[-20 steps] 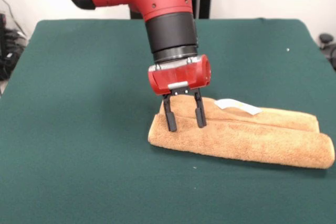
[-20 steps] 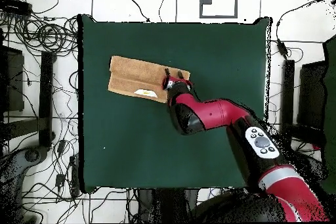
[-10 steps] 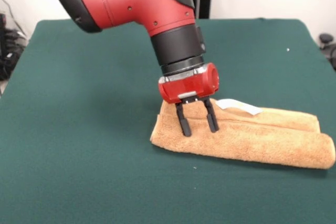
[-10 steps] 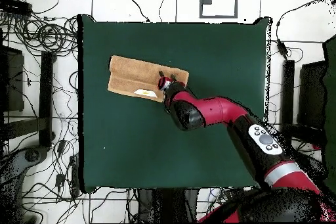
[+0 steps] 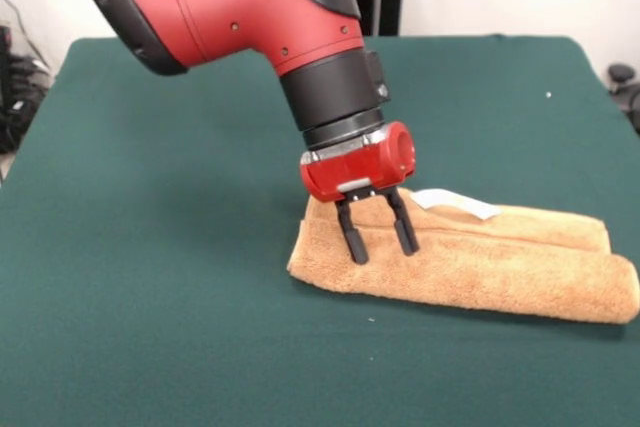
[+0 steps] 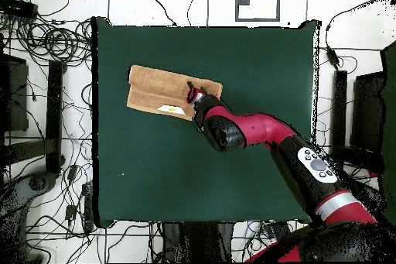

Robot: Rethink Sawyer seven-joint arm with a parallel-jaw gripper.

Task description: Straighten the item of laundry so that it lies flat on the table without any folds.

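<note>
Honestly this one's barely started. The orange-tan terry-cloth towel (image 5: 470, 262) is bunched into a long narrow strip, folded over itself lengthwise with a rolled-looking front edge, so none of the flattening looks done. It sits on the dark green felt-covered surface (image 5: 150, 277), toward one side and a bit off centre, with its small white tag (image 5: 455, 203) poking up on top.

The red and black arm's tool (image 5: 380, 239) is down at one end of the strip, two black fingers (image 5: 354, 241) spread apart and planted on the towel's top layer. Nothing is pinched between them as far as I can see, so it's open, not gripping yet.

What's left, I'd guess: catch an edge layer and pull it sideways to open the folds, probably more than once.

Room isn't a problem. From overhead the towel (image 6: 166, 92) has loads of bare green toward the robot's side, less toward the far edge, so unfolding toward the robot looks like the safer bet.
</note>
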